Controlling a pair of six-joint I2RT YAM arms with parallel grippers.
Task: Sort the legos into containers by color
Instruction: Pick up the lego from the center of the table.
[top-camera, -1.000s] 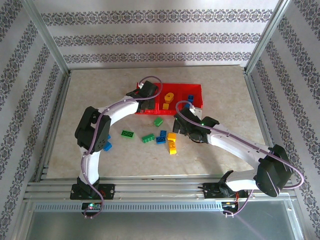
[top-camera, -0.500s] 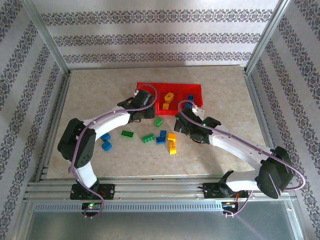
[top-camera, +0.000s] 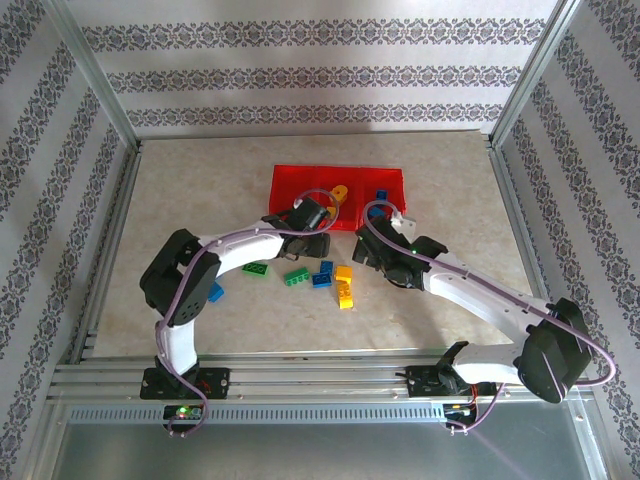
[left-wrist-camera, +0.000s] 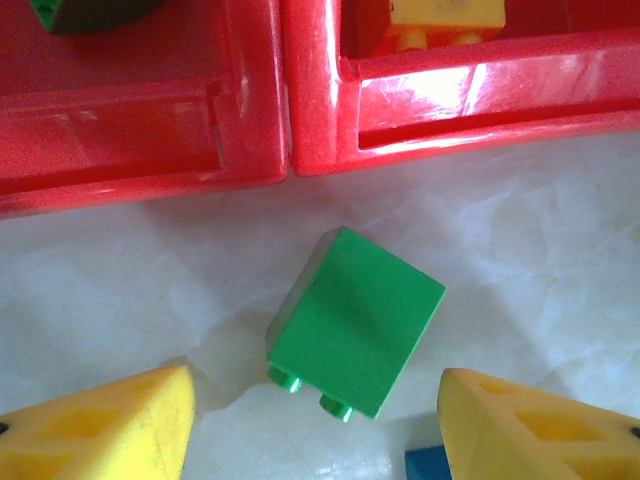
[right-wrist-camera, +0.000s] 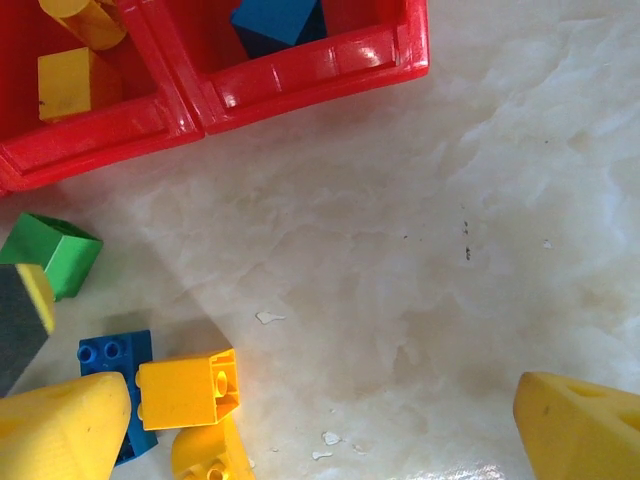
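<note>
We line up on a green brick (left-wrist-camera: 355, 320) just before the red tray (left-wrist-camera: 290, 120).
Our left gripper (left-wrist-camera: 315, 430) straddles it, spread, not touching; next we lower, pinch, and carry it to the leftmost compartment (left-wrist-camera: 150, 50), which seems to hold green. Right gripper (right-wrist-camera: 320, 430): spread, empty.

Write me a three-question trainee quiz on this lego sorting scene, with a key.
1. True or false: the green brick between the left gripper's fingers lies on the table, outside the red tray.
2. The rightmost compartment's brick is: A green; B blue; C yellow.
3. Fill in: the right gripper hangs over bare table with its jaws ____.
Key: 1 true; 2 B; 3 open.
</note>
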